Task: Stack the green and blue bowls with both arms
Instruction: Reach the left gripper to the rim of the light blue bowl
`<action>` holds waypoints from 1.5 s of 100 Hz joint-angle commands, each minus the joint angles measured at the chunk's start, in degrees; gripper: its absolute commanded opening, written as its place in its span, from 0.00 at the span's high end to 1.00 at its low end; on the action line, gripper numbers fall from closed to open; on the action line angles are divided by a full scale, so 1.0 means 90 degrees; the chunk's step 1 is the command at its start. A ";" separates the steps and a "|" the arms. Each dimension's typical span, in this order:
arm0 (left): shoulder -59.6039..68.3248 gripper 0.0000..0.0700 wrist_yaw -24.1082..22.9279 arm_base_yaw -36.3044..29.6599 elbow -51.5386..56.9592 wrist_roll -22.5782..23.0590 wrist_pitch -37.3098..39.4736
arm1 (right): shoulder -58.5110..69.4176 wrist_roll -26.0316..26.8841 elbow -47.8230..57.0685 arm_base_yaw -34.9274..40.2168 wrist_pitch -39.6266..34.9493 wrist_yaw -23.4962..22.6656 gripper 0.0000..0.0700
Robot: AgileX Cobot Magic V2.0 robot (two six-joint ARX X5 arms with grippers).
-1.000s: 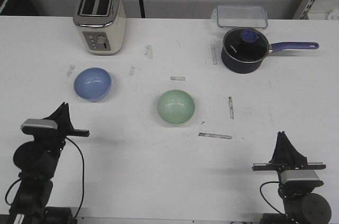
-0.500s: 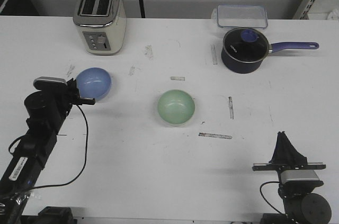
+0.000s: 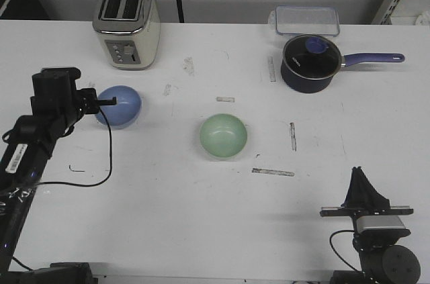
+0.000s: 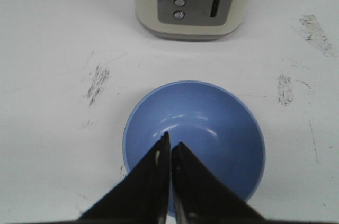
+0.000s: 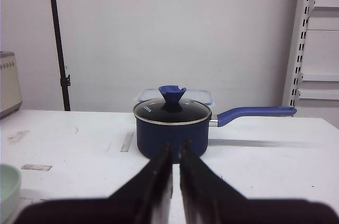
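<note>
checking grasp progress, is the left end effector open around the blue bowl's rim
No, the left end effector is shut, hovering over the blue bowl.

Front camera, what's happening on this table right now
The left gripper has swung out to the blue bowl and hangs over it with its fingers together, not gripping yet. The green bowl sits alone mid-table, untouched. The right gripper is parked at the near edge, also shut, facing the navy pot. A toaster and a clear container stand at the back. The bowls are not stacked yet.
</note>
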 commanded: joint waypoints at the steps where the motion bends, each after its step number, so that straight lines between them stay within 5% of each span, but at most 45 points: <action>1: 0.0330 1.00 0.0005 0.0097 0.0425 -0.0665 -0.0483 | -0.0029 0.0104 0.0012 -0.0010 0.0058 0.0022 0.98; 16: 0.0775 1.00 0.0189 0.0384 0.0804 -0.1183 -0.0942 | -0.0029 0.0104 0.0012 -0.0010 0.0058 0.0022 0.98; 42: 0.1183 1.00 0.2125 0.1071 0.0804 -0.1501 -0.0993 | -0.0029 0.0104 0.0012 -0.0010 0.0058 0.0022 0.98; 59: 0.1326 0.97 0.1792 0.1258 0.0804 -0.1549 -0.0923 | -0.0029 0.0104 0.0012 -0.0010 0.0058 0.0022 0.98; 75: 0.1506 0.70 0.1440 0.1263 0.0804 -0.1634 -0.0920 | -0.0029 0.0104 0.0012 -0.0010 0.0058 0.0022 0.98; 95: 0.1936 0.69 0.1460 0.1209 0.0801 -0.1960 -0.0957 | -0.0029 0.0104 0.0012 -0.0010 0.0058 0.0022 0.98; 105: 0.2181 0.57 0.1460 0.1137 0.0801 -0.2038 -0.1066 | -0.0029 0.0104 0.0012 -0.0010 0.0058 0.0022 0.98; 150: 0.2667 0.57 0.1455 0.0976 0.0801 -0.2057 -0.0950 | -0.0029 0.0104 0.0012 -0.0010 0.0058 0.0022 0.98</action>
